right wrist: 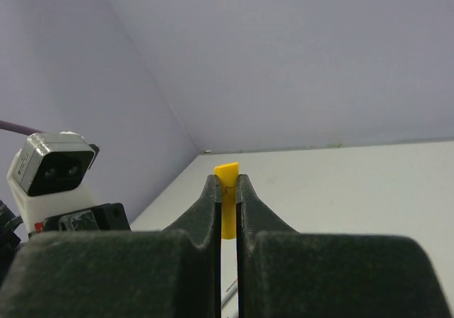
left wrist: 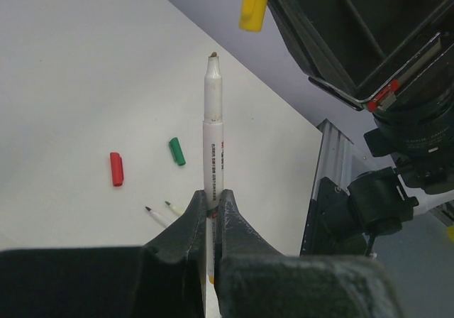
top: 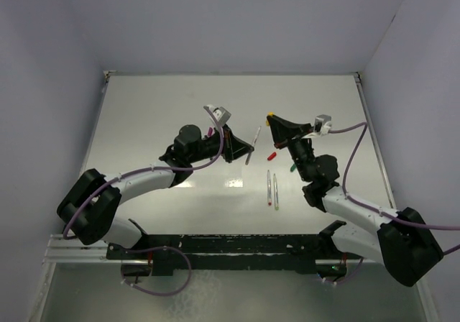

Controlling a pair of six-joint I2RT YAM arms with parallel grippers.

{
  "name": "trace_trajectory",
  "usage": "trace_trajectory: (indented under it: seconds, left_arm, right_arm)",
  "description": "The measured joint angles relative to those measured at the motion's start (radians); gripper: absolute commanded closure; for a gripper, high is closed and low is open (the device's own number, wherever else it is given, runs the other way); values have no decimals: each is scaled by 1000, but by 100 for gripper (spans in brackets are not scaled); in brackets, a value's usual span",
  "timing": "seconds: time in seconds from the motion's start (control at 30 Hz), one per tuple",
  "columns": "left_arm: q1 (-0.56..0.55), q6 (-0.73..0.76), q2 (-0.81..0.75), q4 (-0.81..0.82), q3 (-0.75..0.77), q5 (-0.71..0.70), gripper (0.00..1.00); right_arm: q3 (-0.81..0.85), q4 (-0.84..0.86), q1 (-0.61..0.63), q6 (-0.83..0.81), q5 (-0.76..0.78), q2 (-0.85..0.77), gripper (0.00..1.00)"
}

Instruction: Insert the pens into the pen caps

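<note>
Pen [left wrist: 213, 140] pinched tight in left gripper [left wrist: 211, 199], mid-frame in left wrist view, tip aimed toward yellow cap [left wrist: 253, 4] clamped in right gripper [right wrist: 227, 184] at top centre (mating step, by the look); calls next for lining tip with cap mouth, then pushing in.

A pen [left wrist: 213, 133], pale barrel with small print and a dark bare tip, is clamped low on its barrel in the left hand [left wrist: 211, 203]. It points crosswise to the fingers. The yellow cap [right wrist: 226, 172] is pinched in the right hand [right wrist: 226, 190], its end sticking out beyond the fingertips, near the pen's tip but apart from it. A red cap [left wrist: 116, 169] and a green cap [left wrist: 176, 151] lie flat on the surface [left wrist: 71, 62] under the right hand, near each other. Two other pens [top: 269, 187] [top: 276, 187] lie side by side, parallel, between the hands and nearer the arm bases.
</note>
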Motion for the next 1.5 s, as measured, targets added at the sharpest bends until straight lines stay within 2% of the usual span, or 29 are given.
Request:
trace_trajectory:
  seconds: [0.33, 0.6, 1.5]
  left_arm:
    - [0, -39, 5, 41, 7, 27, 100]
    - [0, -41, 24, 43, 7, 31, 100]
    - [0, -48, 33, 66, 7, 44, 100]
  right_arm:
    - [0, 126, 0, 39, -24, 101, 100]
    - [0, 172, 0, 54, -27, 114, 100]
    - [0, 204, 0, 68, -43, 146, 100]
